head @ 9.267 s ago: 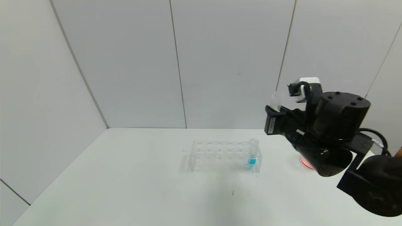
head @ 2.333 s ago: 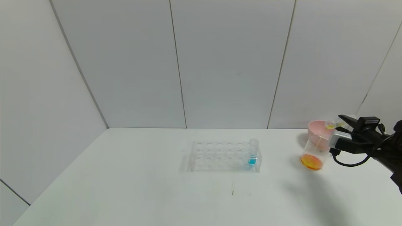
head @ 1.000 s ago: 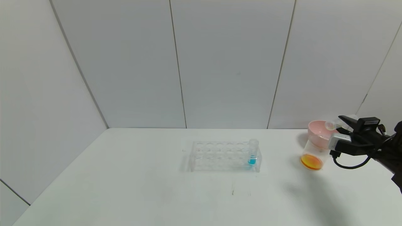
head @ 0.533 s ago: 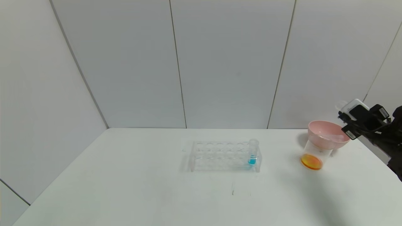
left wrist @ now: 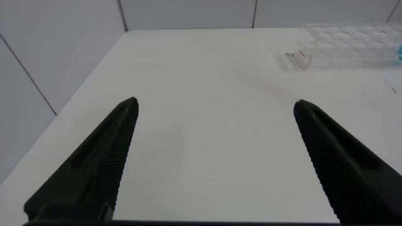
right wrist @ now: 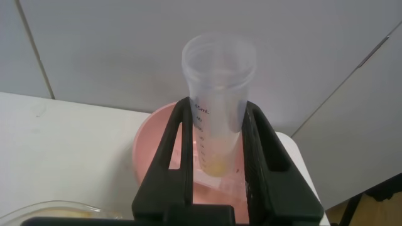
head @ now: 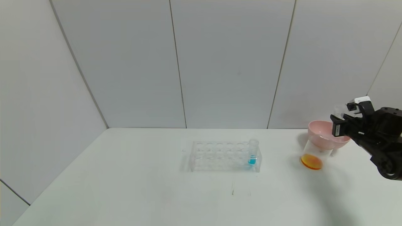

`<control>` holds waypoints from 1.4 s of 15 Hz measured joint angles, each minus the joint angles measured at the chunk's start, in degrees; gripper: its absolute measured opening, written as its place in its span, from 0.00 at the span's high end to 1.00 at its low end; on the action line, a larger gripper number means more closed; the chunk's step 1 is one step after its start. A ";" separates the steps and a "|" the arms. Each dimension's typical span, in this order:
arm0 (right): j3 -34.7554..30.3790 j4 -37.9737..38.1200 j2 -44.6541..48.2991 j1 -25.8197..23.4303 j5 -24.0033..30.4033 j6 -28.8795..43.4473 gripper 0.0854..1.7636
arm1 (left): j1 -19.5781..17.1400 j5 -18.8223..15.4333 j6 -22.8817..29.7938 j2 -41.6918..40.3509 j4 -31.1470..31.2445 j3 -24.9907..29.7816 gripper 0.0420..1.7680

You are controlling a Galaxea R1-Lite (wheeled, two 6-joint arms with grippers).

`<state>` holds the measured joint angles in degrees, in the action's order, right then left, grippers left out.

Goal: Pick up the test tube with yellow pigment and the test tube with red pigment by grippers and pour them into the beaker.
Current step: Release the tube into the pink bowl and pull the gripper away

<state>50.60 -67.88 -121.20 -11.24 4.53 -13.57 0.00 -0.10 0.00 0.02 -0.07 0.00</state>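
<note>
My right gripper (head: 338, 125) (right wrist: 218, 105) is shut on the test tube with yellow pigment (head: 338, 110) (right wrist: 218, 69), which stands upright with only a yellow trace at its bottom. It hangs above the pink bowl (head: 317, 131) (right wrist: 157, 141). The beaker (head: 314, 155) stands on the table just in front of the bowl, with orange liquid at its bottom; its rim (right wrist: 50, 210) shows in the right wrist view. The test tube with red pigment lies emptied in the pink bowl. My left gripper (left wrist: 215, 103) is open over bare table, far from these.
A clear tube rack (head: 220, 156) (left wrist: 352, 44) stands mid-table with one tube of blue liquid (head: 252, 153) at its right end. The emptied red-pigment tube lies inside the pink bowl. Walls close off the back and left; the table's right edge is near the bowl.
A second ago the tube lay tilted over the pink bowl. My right gripper has since turned it upright and shifted a little left over the pink bowl.
</note>
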 joint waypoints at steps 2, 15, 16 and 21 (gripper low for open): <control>0.79 -0.02 -1.57 0.00 0.00 0.66 0.59 | 0.00 0.00 0.00 0.00 0.00 0.00 0.00; 1.21 0.52 4.99 -1.79 0.09 1.10 0.14 | 0.00 0.00 0.00 0.00 0.00 0.00 0.00; 0.88 1.54 8.27 -2.38 -0.07 1.45 0.13 | 0.00 0.00 0.00 0.00 0.00 0.00 0.00; -1.99 16.15 32.89 -4.17 -4.40 5.63 0.08 | 0.00 0.00 0.00 0.00 0.02 0.00 0.00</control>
<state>48.62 -51.72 -88.31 -15.41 0.13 -7.94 0.00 -0.10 0.00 0.02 -0.05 0.00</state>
